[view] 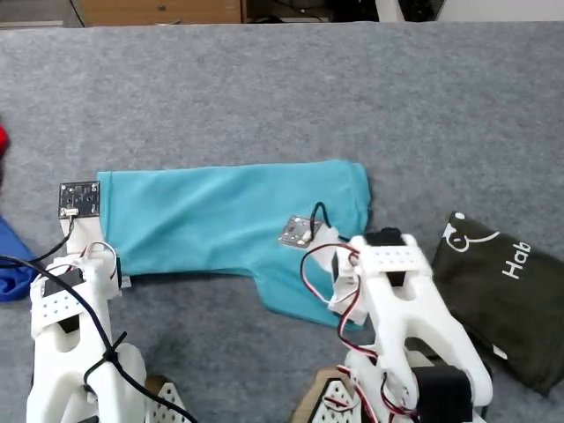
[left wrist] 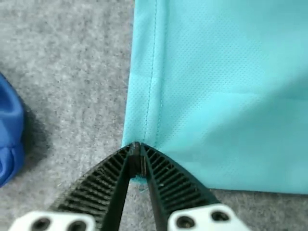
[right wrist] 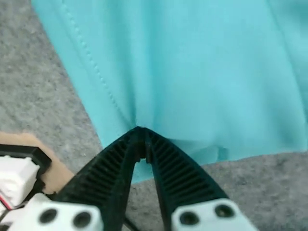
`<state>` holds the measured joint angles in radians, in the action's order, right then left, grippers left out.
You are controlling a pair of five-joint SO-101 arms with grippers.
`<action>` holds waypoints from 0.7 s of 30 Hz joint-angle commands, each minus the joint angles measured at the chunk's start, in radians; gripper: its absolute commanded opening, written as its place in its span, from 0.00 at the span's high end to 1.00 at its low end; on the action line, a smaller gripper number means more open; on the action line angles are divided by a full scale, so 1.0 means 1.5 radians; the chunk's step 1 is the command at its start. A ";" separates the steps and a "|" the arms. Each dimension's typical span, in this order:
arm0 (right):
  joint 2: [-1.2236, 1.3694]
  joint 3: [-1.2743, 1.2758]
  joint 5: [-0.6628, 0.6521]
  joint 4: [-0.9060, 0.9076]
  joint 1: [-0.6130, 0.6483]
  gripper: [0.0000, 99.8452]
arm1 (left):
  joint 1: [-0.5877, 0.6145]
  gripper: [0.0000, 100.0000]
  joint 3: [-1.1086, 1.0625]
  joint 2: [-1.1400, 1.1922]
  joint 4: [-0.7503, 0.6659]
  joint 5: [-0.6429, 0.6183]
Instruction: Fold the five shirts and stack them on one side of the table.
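A turquoise shirt [view: 229,220] lies spread across the grey table, folded lengthwise. My left gripper [left wrist: 137,153] is shut on the shirt's near left corner [left wrist: 139,144], at its stitched hem. My right gripper [right wrist: 140,143] is shut on the shirt's sleeve [right wrist: 159,86] at the near right. In the high view the left arm [view: 75,291] stands at the shirt's left end and the right arm [view: 388,282] over the sleeve [view: 304,295]. A folded dark shirt [view: 502,291] lies at the right side of the table.
Blue cloth [view: 11,260] lies at the table's left edge, also blue cloth [left wrist: 7,139] beside my left gripper. A red thing [view: 3,141] peeks in at the left edge. The far half of the grey table [view: 291,88] is bare felt.
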<state>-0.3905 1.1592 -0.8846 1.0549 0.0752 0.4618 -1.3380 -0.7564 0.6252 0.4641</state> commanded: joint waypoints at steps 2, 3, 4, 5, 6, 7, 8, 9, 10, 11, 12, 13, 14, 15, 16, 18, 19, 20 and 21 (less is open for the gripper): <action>0.016 0.008 -0.036 0.012 -0.075 1.00 | 0.007 0.98 0.002 -0.008 -0.011 -0.005; 0.011 0.008 -0.038 0.015 -0.078 1.00 | 0.007 0.98 0.002 -0.008 -0.011 -0.005; -0.001 0.008 -0.038 0.017 -0.078 1.00 | 0.007 0.98 0.002 -0.009 -0.011 -0.005; -0.020 0.008 -0.038 0.019 -0.078 1.00 | 0.007 0.98 0.002 -0.010 -0.011 -0.005; -0.043 0.005 -0.038 0.029 -0.078 1.00 | 0.007 0.98 0.003 -0.011 -0.010 -0.005; -0.073 -0.003 -0.038 0.041 -0.077 1.00 | 0.007 0.98 0.003 -0.013 -0.009 -0.005; -0.105 -0.013 -0.038 0.061 -0.077 1.00 | 0.007 0.98 0.007 -0.013 -0.007 -0.005; -0.141 -0.028 -0.037 0.086 -0.074 1.00 | 0.007 0.98 0.010 -0.015 -0.007 -0.005; -0.177 -0.048 -0.036 0.116 -0.068 1.00 | 0.008 0.98 0.011 -0.015 -0.007 -0.005; -0.214 -0.069 -0.035 0.146 -0.059 1.00 | 0.009 0.98 0.021 -0.015 -0.005 -0.005; -0.251 -0.091 -0.034 0.174 -0.048 1.00 | 0.011 0.98 0.040 -0.015 0.006 -0.005; -0.281 -0.115 -0.027 0.195 -0.034 1.00 | 0.017 0.98 0.065 -0.015 0.032 -0.005; -0.309 -0.139 -0.011 0.212 -0.021 1.00 | 0.019 0.98 0.099 -0.015 0.063 -0.006; -0.329 -0.160 0.003 0.223 -0.008 1.00 | 0.021 0.98 0.136 -0.015 0.098 -0.007; -0.338 -0.184 0.014 0.231 0.007 1.00 | 0.021 0.98 0.178 -0.015 0.132 -0.017; -0.336 -0.216 0.036 0.235 0.032 1.00 | 0.021 0.98 0.257 -0.014 0.192 -0.048; -0.328 -0.228 0.044 0.228 0.040 1.00 | 0.020 0.98 0.296 -0.012 0.217 -0.061; -0.314 -0.235 0.049 0.213 0.046 1.00 | 0.013 0.98 0.333 -0.009 0.236 -0.074; -0.293 -0.240 0.056 0.190 0.047 1.00 | -0.002 0.98 0.362 -0.008 0.250 -0.085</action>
<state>-0.8569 0.8692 -0.8339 1.3878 0.1135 0.4864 -0.9774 -0.7564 0.9244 0.3859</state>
